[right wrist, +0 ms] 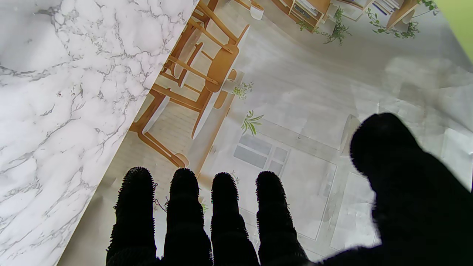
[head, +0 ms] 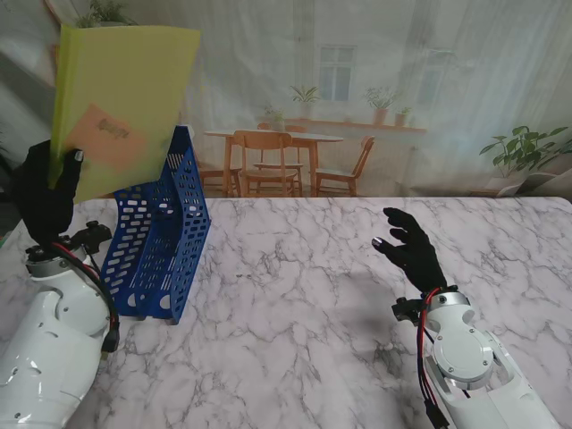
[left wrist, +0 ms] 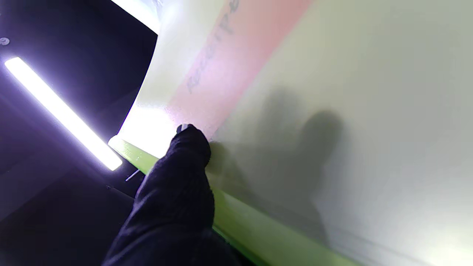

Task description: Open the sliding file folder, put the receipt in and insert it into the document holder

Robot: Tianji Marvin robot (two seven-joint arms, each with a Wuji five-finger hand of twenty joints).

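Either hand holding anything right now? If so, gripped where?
Left hand holds the yellow-green file folder upright by its lower corner near the spine edge, receipt visible inside. Right hand is open, holding nothing.

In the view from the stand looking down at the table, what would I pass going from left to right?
Black-gloved left hand holding up the yellow-green plastic file folder with the pinkish receipt inside → blue perforated plastic document holder → bare marble table → black-gloved right hand, fingers spread.

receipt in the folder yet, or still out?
In. The pink receipt shows through the translucent yellow-green folder, which the left hand holds raised above the blue document holder.
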